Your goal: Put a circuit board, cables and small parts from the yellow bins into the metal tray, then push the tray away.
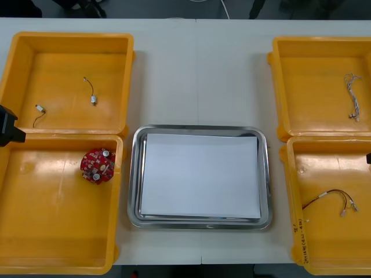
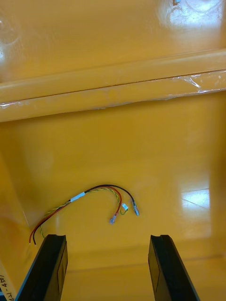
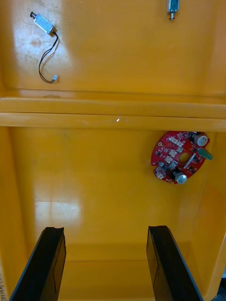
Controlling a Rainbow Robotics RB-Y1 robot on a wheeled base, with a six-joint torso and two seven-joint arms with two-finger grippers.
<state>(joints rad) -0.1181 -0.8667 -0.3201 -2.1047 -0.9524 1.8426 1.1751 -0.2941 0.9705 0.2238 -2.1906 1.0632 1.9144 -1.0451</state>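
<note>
A round red circuit board (image 1: 97, 165) lies in the near left yellow bin (image 1: 35, 231), by its far right corner. My left gripper (image 3: 106, 230) hovers open over that bin, with the board (image 3: 181, 156) ahead of its fingers and off to one side. Two small metal parts (image 1: 93, 99) (image 1: 39, 108) with thin wires lie in the far left bin. My right gripper (image 2: 108, 237) stands open over the near right bin (image 1: 324, 249). A red and yellow cable (image 2: 94, 197) lies just ahead of its fingertips. Nothing is between either pair of fingers.
The metal tray (image 1: 200, 132), white inside, sits between the bins at the table's middle. A twisted pale cable (image 1: 352, 95) lies in the far right bin (image 1: 301, 87). Bare table stretches beyond the tray toward the far edge.
</note>
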